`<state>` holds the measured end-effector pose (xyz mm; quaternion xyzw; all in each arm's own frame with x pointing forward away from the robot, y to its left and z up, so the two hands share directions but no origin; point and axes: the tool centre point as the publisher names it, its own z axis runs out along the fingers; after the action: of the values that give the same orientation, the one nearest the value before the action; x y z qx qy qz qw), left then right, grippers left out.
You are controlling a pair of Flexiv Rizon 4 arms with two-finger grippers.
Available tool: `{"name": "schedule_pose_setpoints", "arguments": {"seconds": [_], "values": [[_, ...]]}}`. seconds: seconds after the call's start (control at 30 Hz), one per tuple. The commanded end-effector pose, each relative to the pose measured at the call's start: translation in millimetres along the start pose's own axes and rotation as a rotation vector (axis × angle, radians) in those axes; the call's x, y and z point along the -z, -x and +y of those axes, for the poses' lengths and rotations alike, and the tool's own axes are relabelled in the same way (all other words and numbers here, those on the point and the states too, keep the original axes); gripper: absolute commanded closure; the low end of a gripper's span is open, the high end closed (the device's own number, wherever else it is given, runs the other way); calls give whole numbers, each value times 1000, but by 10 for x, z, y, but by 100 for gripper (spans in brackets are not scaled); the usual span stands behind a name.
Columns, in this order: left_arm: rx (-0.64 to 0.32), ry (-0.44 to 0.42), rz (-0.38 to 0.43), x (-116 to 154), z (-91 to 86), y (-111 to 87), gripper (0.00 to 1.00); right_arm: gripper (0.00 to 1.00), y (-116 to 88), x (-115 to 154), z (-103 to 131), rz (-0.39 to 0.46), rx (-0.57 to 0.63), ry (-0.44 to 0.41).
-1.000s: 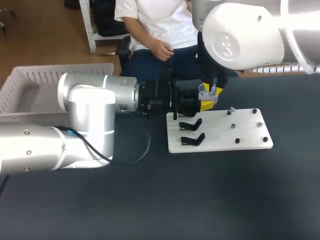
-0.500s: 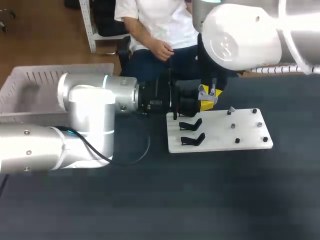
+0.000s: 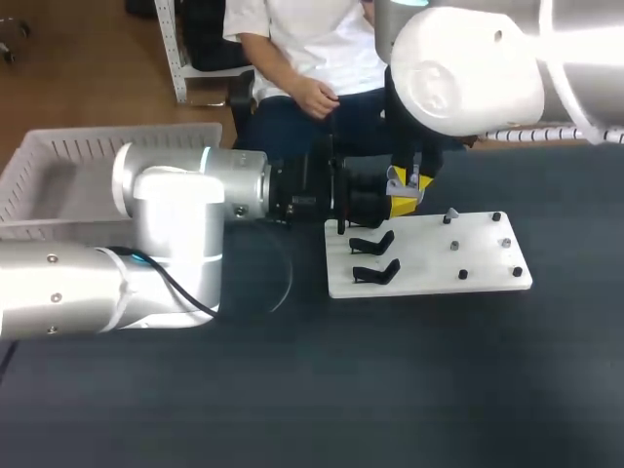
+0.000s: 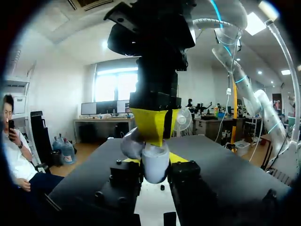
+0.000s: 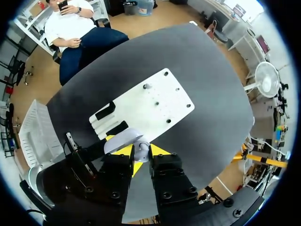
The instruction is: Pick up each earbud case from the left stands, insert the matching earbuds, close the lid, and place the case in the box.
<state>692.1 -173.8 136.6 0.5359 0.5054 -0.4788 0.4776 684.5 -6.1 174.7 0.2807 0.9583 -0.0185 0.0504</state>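
**Left Tool Clamping the Earbud Case**

The left tool [image 4: 156,162] is pinching the grey earbud case [image 4: 155,168] from both sides, and the case lid is standing open. The right tool [image 5: 141,151] is hanging directly over the case; its state cannot be told. Both tools are hovering at the corner of the white board [image 3: 429,278], just beyond the two black stands [image 3: 374,244]. The box [image 3: 58,161] is sitting well apart, at the far left of the bench [image 3: 390,390].

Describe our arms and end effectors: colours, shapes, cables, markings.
Left arm: silver-grey rounded links, thin cyan light ring at one joint, black cable looping below. Right arm: glossy white rounded links, ribbed white hose alongside. Left end effector and right end effector: black blocky bodies with screw heads, two fingers with yellow tips.
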Motion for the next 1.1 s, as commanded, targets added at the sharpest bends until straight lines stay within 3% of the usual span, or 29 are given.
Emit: {"name": "schedule_pose_setpoints", "arguments": {"seconds": [0.03,0.2,0.43,0.63,0.9,0.97,1.0,1.1], "values": [[-4,5,-6,-1,-13,7,100,97,1,-30,15,5,2,-9],[-4,5,-6,-1,-13,7,100,77,-14,-15,29,4,6,-9],[-4,5,-6,-1,-13,7,100,75,-46,49,24,-4,11,-3],[-4,5,-6,-1,-13,7,100,66,-143,163,-35,-23,38,27],[-4,5,-6,-1,-13,7,100,49,-247,362,-217,-141,179,204],[-4,5,-6,-1,-13,7,100,30,-240,388,-266,-168,214,228],[-4,5,-6,-1,-13,7,100,16,-227,410,-309,-176,233,256],[-4,5,-6,-1,-13,7,100,6,-167,450,-414,-198,263,277]]}}
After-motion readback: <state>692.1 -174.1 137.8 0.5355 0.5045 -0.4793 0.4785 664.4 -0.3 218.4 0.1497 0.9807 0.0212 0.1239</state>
